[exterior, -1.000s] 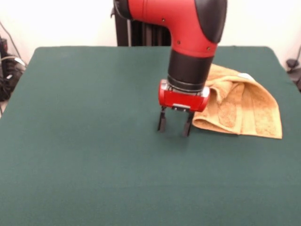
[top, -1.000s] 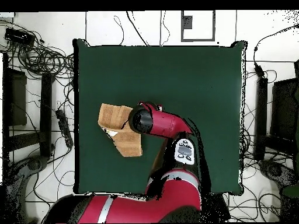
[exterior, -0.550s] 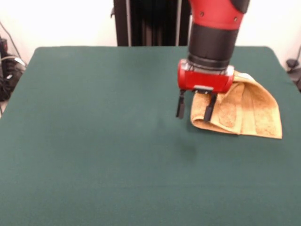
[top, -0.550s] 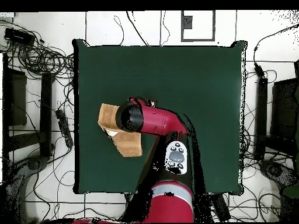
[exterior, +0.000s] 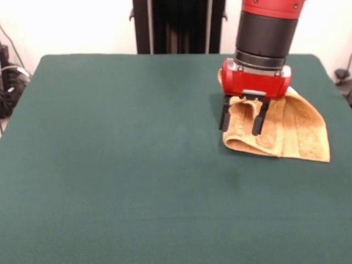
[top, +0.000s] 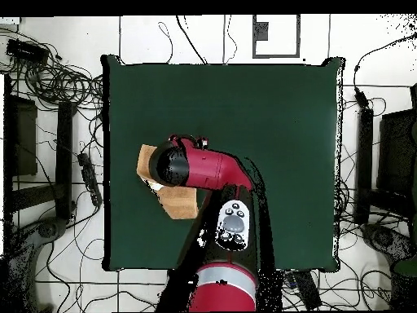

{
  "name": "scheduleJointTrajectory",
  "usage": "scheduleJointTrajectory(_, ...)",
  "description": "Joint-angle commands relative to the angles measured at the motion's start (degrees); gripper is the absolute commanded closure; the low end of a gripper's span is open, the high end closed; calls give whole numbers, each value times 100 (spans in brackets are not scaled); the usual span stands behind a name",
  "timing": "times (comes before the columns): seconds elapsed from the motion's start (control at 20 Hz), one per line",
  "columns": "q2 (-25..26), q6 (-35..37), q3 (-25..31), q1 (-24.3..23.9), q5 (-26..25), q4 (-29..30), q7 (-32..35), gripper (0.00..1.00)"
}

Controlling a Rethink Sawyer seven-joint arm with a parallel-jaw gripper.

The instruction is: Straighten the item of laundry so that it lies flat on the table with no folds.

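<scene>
The item of laundry (exterior: 294, 129), an orange-tan terry towel, lies crumpled and folded over itself at the right side of the dark green table (exterior: 110, 165) in the front view. My gripper (exterior: 241, 121) hangs open just above the towel's left folded edge, one finger left of the edge, the other over the cloth, holding nothing. From overhead the arm covers much of the towel (top: 177, 204); the gripper itself is hidden under the wrist there.
Cables and equipment (top: 57, 81) lie on the floor around the table. A black upright column (exterior: 176, 25) stands behind the table's far edge.
My gripper has moved right and up, from the bare cloth beside the towel to above the towel's left edge. It stays open. The towel has not moved.
</scene>
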Motion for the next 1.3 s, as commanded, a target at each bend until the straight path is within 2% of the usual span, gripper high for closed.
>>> scheduleJointTrajectory(0.05, 486, 222, 349, 207, -19, 650, 1079, 0)
scheduleJointTrajectory(0.75, 1373, -875, 464, 181, -83, 637, 1216, 0)
scheduleJointTrajectory(1.3, 1911, -1216, 605, -17, -177, 440, 934, 0)
